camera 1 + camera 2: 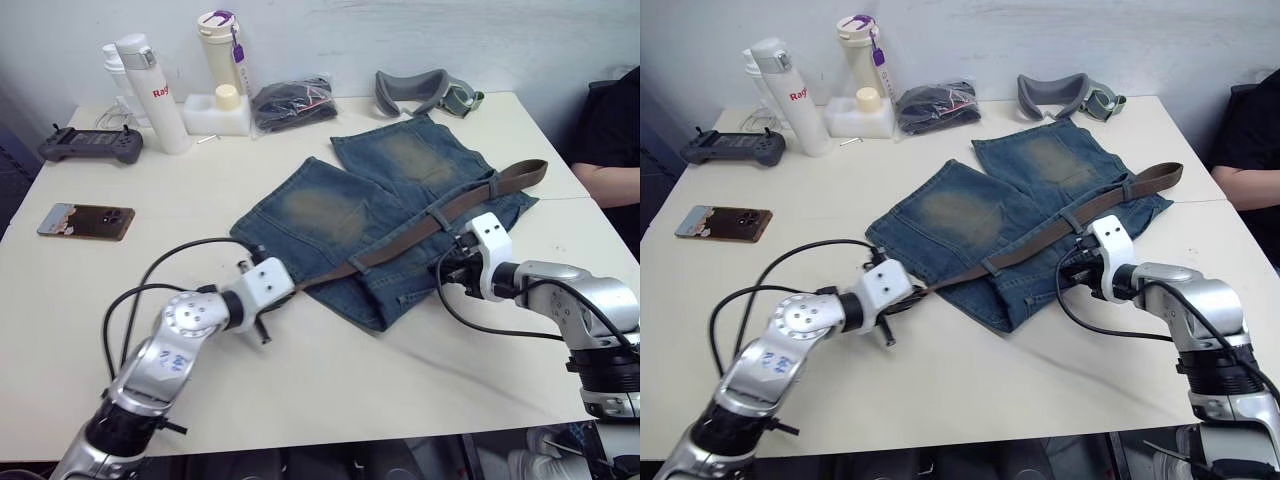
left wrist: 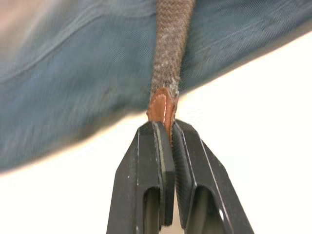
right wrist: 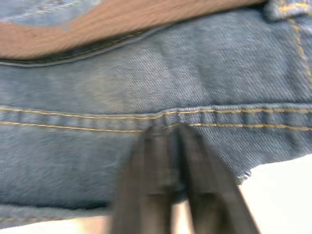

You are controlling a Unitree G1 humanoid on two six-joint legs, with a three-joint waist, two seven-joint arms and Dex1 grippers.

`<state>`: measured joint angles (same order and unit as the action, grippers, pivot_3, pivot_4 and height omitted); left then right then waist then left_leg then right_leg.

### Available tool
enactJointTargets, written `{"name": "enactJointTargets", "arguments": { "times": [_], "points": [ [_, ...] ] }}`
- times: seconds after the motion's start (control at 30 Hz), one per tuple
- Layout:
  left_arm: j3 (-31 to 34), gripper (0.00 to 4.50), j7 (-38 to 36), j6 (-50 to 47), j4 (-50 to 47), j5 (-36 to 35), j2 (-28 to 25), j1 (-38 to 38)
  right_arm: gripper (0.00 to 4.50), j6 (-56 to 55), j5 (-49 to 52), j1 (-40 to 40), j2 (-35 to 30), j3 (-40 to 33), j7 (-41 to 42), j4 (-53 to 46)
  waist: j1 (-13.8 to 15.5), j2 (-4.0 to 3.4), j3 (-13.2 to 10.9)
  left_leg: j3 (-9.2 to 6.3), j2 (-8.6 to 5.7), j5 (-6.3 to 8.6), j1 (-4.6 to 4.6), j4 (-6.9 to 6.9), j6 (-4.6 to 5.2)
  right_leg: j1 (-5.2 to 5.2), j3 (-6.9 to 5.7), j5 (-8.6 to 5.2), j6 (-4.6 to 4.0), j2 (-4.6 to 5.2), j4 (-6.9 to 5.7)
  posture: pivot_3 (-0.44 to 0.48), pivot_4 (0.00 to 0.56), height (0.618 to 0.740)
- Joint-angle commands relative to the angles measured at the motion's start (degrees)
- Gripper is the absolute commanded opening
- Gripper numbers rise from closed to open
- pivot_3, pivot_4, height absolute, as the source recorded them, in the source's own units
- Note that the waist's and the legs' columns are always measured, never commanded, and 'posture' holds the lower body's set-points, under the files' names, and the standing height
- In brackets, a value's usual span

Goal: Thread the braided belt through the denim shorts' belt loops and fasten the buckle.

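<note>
Denim shorts (image 1: 400, 215) lay spread on the white tabletop (image 1: 330, 400), with the braided belt (image 1: 420, 232) running along the waistband, under a belt loop (image 1: 436, 216). At the shorts' left edge the left claw (image 2: 165, 129) was clamped on the belt's reddish leather tip (image 2: 162, 106). The right claw (image 3: 170, 146) pinched the denim hem just below the belt. The belt's far end (image 1: 525, 174) hung past the shorts' right side.

Braided belt (image 1: 430, 228) lies across denim shorts (image 1: 330, 215).
</note>
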<state>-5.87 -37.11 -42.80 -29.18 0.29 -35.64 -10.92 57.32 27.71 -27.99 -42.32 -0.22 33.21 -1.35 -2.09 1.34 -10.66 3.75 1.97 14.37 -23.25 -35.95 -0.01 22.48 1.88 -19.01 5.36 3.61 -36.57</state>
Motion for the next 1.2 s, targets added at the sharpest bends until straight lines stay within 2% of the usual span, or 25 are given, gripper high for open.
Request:
{"name": "enactJointTargets", "arguments": {
  "times": [0.03,0.13,0.23,0.33,0.4,0.53,0.6,0.73,0.93,1.0,1.07,1.17,1.2],
  "points": [
    [10.56,0.0,-2.23,-1.27,-2.91,-2.93,-4.27,6.48,0.03,0.28,-1.39,0.44,0.01,1.71,1.92,1.63,0.0,0.01,0.01,0.0,0.0,0.0,0.0,0.0,-0.01,0.0,0.0,0.0,-0.01,0.01,0.0,0.0,0.15,0.735],
    [19.83,0.0,-6.24,-0.83,-3.99,-7.45,-6.7,15.32,0.03,-0.01,-2.14,-0.66,0.28,2.54,3.32,2.64,-0.45,0.1,0.06,0.0,0.04,0.08,0.04,0.04,-0.13,0.0,0.01,-0.05,-0.12,0.05,0.04,0.0,0.15,0.735],
    [24.6,0.0,-8.41,1.3,-3.49,-9.83,-7.7,21.1,0.03,-0.5,-3.0,-1.93,0.61,3.51,4.52,3.7,-0.84,0.16,0.1,-0.03,0.13,0.18,0.07,0.09,-0.28,-0.01,-0.04,-0.14,-0.28,0.08,0.09,0.0,0.15,0.735],
    [27.33,0.0,-7.03,2.09,0.53,-9.38,-7.48,25.58,0.03,-0.73,-3.69,-3.22,1.26,4.3,5.44,4.55,-1.13,0.18,0.12,-0.04,0.15,0.29,0.1,0.17,-0.48,-0.01,-0.04,-0.21,-0.54,0.11,0.14,0.0,0.15,0.735],
    [28.97,0.0,-6.15,2.23,2.54,-9.41,-7.41,27.53,0.03,-0.72,-4.06,-3.56,1.52,4.41,5.86,4.74,-1.41,0.18,0.2,-0.01,0.16,0.29,0.18,0.29,-0.52,-0.02,-0.01,-0.62,-1.31,0.11,0.17,0.0,0.15,0.735],
    [34.69,0.0,-2.5,-1.72,10.31,-8.54,-7.55,31.05,0.03,-0.47,-4.38,-3.84,2.03,4.14,6.21,4.88,-2.26,0.09,0.27,0.04,0.21,0.2,0.43,0.54,-0.5,-0.06,0.0,-0.64,-1.34,0.06,0.08,0.0,0.15,0.735],
    [36.48,0.0,-2.3,-2.4,11.52,-8.55,-8.09,33.36,0.03,-0.25,-4.5,-3.8,2.11,3.99,6.34,4.77,-2.84,-0.15,0.39,0.06,0.22,0.15,0.92,0.87,-0.45,-0.3,0.08,-0.61,-1.28,-0.06,0.04,0.0,0.15,0.735],
    [38.13,0.0,-2.03,-3.63,13.07,-8.52,-9.93,36.02,0.03,-0.75,-5.06,-3.87,1.94,4.45,6.86,4.84,-2.96,-0.75,0.73,0.07,0.57,0.22,1.23,0.98,-0.57,-0.49,0.07,-0.63,-1.28,-0.4,0.03,0.0,0.15,0.735],
    [38.04,0.0,-1.97,-0.18,18.92,-5.61,-15.17,42.62,0.03,-0.79,-5.35,-4.52,1.87,4.44,7.17,5.33,-3.23,-1.04,0.89,0.16,0.82,0.3,1.59,1.19,-0.69,-0.51,0.21,-0.85,-1.68,-0.67,-0.26,0.0,0.15,0.735],
    [37.85,0.0,-2.26,-0.14,18.14,-7.11,-14.87,42.98,0.03,-0.95,-5.39,-4.64,1.9,4.37,7.42,5.38,-3.48,-1.18,0.98,0.21,0.8,0.29,1.97,1.51,-0.69,-0.7,0.41,-0.92,-1.8,-0.78,-0.2,0.0,0.15,0.735],
    [37.76,0.0,-2.85,-2.43,14.4,-11.73,-12.52,40.63,0.03,-0.8,-5.05,-4.94,2.09,4.09,7.76,5.12,-3.67,-1.26,1.01,0.22,0.81,0.29,2.19,1.72,-0.69,-0.8,0.51,-0.93,-1.81,-0.9,-0.16,0.0,0.15,0.735],
    [39.03,1.15,-3.56,-6.46,9.65,-18.55,-9.22,35.1,0.0,0.81,-2.6,-5.47,2.48,2.22,9.1,3.98,-3.18,-1.26,0.97,0.17,0.82,0.29,2.2,1.78,-0.68,-0.75,0.51,-0.89,-1.72,-0.99,-0.23,0.0,0.15,0.735],
    [39.19,1.68,-3.89,-7.26,8.5,-19.75,-9.01,33.66,0.32,1.45,-1.49,-5.85,2.62,1.3,9.79,3.66,-2.89,-1.14,0.91,0.15,0.82,0.28,2.13,1.77,-0.66,-0.66,0.49,-0.87,-1.69,-1.01,-0.28,0.0,0.15,0.735]
  ]
}}
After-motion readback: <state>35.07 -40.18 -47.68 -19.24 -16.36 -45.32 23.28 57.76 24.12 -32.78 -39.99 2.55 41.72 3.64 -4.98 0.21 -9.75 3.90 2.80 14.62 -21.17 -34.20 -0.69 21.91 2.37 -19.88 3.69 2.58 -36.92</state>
